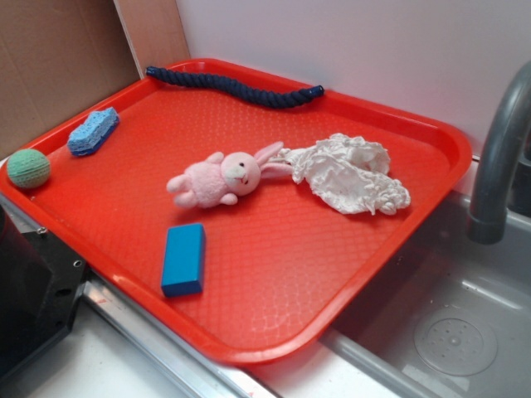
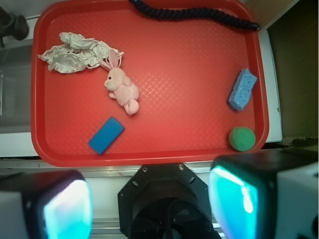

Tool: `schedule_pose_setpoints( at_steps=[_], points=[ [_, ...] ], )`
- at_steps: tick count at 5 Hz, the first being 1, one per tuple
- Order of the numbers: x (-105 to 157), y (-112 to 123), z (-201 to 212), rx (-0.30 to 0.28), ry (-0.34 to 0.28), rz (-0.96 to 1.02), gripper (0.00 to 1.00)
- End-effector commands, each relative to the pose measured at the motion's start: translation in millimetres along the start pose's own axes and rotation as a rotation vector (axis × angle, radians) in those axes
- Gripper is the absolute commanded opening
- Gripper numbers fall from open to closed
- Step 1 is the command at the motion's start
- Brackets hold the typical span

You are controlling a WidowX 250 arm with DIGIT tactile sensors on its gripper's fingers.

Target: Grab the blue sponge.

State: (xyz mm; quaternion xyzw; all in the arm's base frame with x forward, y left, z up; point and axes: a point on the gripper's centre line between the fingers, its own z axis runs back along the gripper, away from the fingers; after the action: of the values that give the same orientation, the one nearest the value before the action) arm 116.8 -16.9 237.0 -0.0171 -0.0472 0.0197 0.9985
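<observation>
The blue sponge (image 1: 93,131) (image 2: 242,89), light blue with wavy edges, lies on the red tray (image 1: 274,274) (image 2: 189,144) near its left rim in the exterior view, at the right side in the wrist view. My gripper (image 2: 149,204) hangs high above the tray's near edge, far from the sponge. It is open, its two teal pads (image 2: 232,199) wide apart with nothing between them. The gripper does not show in the exterior view.
A green ball (image 1: 28,168) (image 2: 242,138) rests on the tray rim by the sponge. A pink toy rabbit (image 1: 220,178) (image 2: 121,87), white cloth (image 1: 348,172) (image 2: 75,52), blue block (image 1: 183,259) (image 2: 106,135) and navy rope (image 1: 236,85) (image 2: 194,13) share the tray. A sink with grey faucet (image 1: 498,166) lies right.
</observation>
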Motion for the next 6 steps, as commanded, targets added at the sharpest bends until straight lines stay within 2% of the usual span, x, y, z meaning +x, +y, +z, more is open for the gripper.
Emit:
schedule_pose_setpoints(
  at_steps=[1,2,3,4,5,6],
  points=[
    [0.0,0.0,0.0,0.000,0.000,0.000,1.00],
    [36.5,50.2,-51.8,0.121,0.000,0.208,1.00],
    [59.3,94.8,-73.2,0.132,-0.046,0.324,1.00],
    [75.1,119.4,-102.6,0.135,-0.105,0.428,1.00],
    [71.4,139.6,-132.2,0.142,-0.083,0.650,1.00],
    [59.5,156.1,-155.2,0.137,-0.021,0.777,1.00]
  ],
)
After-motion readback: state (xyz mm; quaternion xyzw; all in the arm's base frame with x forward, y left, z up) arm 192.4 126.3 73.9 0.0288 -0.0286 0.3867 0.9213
